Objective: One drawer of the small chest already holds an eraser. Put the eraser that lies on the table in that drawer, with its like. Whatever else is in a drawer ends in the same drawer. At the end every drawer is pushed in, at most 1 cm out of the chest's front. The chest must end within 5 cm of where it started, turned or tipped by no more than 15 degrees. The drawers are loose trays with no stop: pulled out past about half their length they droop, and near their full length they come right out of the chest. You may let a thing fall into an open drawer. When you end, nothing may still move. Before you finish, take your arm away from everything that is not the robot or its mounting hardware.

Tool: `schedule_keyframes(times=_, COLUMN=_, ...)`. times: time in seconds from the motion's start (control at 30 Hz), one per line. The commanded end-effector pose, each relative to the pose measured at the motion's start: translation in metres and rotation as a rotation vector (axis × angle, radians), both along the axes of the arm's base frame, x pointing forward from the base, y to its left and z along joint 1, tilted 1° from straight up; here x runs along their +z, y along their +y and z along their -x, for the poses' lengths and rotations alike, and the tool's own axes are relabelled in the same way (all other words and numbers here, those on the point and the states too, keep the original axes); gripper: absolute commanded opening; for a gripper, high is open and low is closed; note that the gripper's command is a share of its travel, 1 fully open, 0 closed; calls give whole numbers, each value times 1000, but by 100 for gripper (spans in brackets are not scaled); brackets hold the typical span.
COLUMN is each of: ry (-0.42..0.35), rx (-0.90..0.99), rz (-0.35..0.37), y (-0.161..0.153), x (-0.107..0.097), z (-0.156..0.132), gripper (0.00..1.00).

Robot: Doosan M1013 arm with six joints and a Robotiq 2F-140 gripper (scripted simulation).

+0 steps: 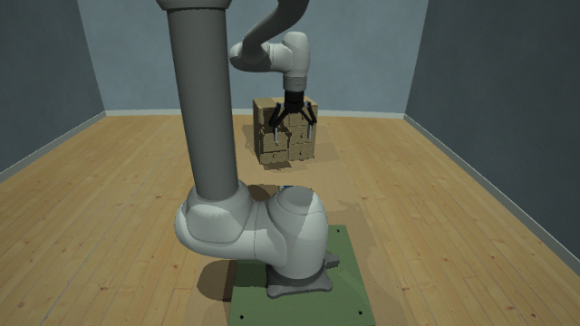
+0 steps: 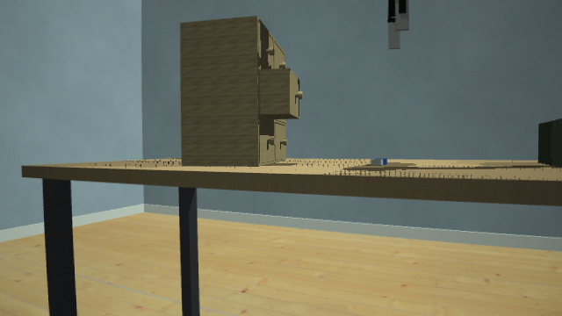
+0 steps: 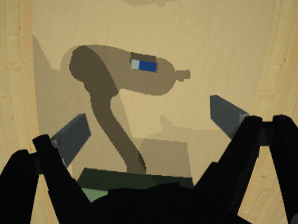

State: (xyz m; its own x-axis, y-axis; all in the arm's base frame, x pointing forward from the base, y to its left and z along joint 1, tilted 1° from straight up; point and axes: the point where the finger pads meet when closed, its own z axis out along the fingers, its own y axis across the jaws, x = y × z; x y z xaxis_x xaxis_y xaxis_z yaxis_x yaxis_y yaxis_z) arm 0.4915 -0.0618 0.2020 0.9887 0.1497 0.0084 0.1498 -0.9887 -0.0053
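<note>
The eraser point(image 1: 287, 186) point(image 2: 379, 161) point(image 3: 144, 65), blue with a white end, lies flat on the table. In the top view it is mostly hidden behind the arm's base. My gripper point(image 1: 293, 139) point(image 2: 398, 37) point(image 3: 148, 115) is open wide and empty, pointing down high above the table. The eraser lies far below it and shows beyond the fingertips in the wrist view. The small wooden chest point(image 1: 264, 103) point(image 2: 219, 92) stands upright. One drawer point(image 1: 268, 143) point(image 2: 274, 93) in its left column is pulled partway out and looks level. What lies inside it is hidden.
The arm's green base plate point(image 1: 346, 272) lies under its foot. A dark green block point(image 2: 550, 142) stands at the right edge of the exterior view. The table edge point(image 2: 307, 183) runs along the near side there. The open drawer juts out beyond the other drawer fronts.
</note>
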Motion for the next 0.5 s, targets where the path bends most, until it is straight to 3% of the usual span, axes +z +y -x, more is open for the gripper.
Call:
schedule_keyframes(times=0.0, ry=0, rx=0, rz=0, y=0, x=0, z=0, gripper=100)
schedule_keyframes(times=0.23, ry=0, rx=0, rz=0, y=0, x=4, z=0, gripper=100)
schedule_keyframes(times=0.47, ry=0, rx=0, rz=0, y=0, x=31, z=0, gripper=100)
